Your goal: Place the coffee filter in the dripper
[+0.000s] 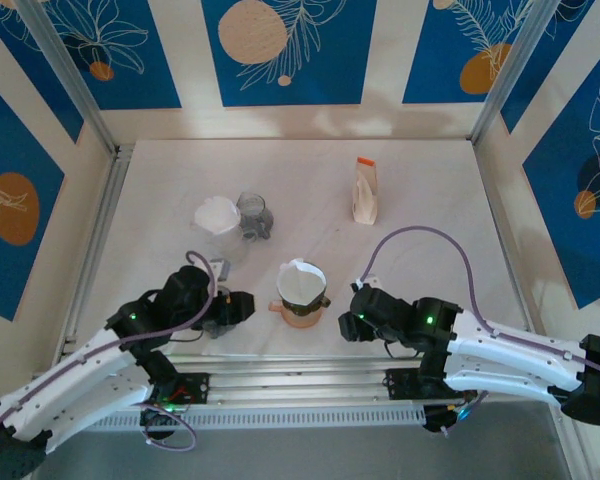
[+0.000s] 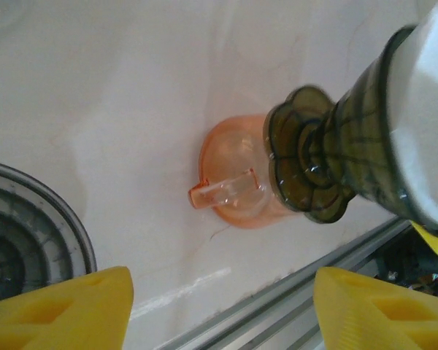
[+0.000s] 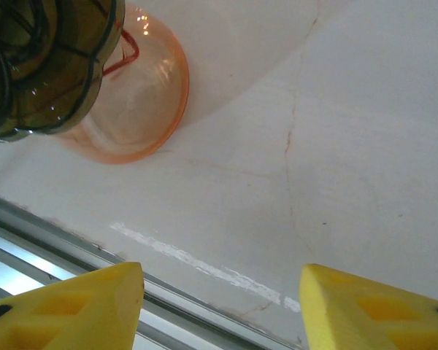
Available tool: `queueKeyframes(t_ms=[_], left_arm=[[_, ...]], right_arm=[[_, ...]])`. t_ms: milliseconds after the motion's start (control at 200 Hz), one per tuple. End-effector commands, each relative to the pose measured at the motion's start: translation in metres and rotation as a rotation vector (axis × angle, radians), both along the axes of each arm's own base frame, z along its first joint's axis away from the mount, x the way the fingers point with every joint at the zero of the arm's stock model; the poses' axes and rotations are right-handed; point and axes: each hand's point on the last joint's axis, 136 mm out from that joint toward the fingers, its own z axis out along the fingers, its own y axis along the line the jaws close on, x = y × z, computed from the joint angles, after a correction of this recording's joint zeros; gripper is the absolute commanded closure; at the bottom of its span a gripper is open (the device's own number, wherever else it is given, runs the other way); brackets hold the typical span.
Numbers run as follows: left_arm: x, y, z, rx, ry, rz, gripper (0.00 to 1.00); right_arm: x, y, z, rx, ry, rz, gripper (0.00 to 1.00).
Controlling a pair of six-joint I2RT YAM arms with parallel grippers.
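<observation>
Inside the scalloped olive dripper (image 2: 328,157) sits a conical filter (image 1: 300,283).

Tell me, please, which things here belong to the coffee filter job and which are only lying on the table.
For the job: dripper; coffee filter, already inside it; orange cup under the dripper.

Lying about: white bag with orange top; spare white filter; grey glass vessel beside it; small grey round container.
</observation>
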Motion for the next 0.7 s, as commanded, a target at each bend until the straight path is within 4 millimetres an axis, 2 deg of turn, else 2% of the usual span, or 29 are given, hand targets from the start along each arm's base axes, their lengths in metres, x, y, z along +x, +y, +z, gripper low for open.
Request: queueKeyframes(t_ms=[0,155,295,450,560,690], left_arm=[[-0.008,-0.020,-0.005,-0.001,0.000,-0.095,0.38],[-0.023,-0.043,-0.022,0.059,0.031,-0.188,0.45],[-0.035,-0.053,-0.041,0.116,0.065,-0.236,0.49],[-0.037,-0.049,-0.045,0.119,0.075,-0.207,0.53],[-0.035,-0.041,-0.039,0.106,0.058,-0.168,0.48],[-0.033,-0.029,-0.034,0.108,0.043,-0.122,0.49]], right_arm=[[-0.001,0.018,0.002,0.100,0.009,0.007,0.42],[-0.002,0.015,-0.005,0.088,0.013,-0.007,0.43],[-0.004,0.017,-0.008,0.097,0.022,0.001,0.46],[-0.014,0.032,-0.016,0.166,0.066,0.055,0.48],[-0.021,0.039,-0.027,0.203,0.091,0.088,0.48],[-0.026,0.051,-0.033,0.265,0.096,0.141,0.49]])
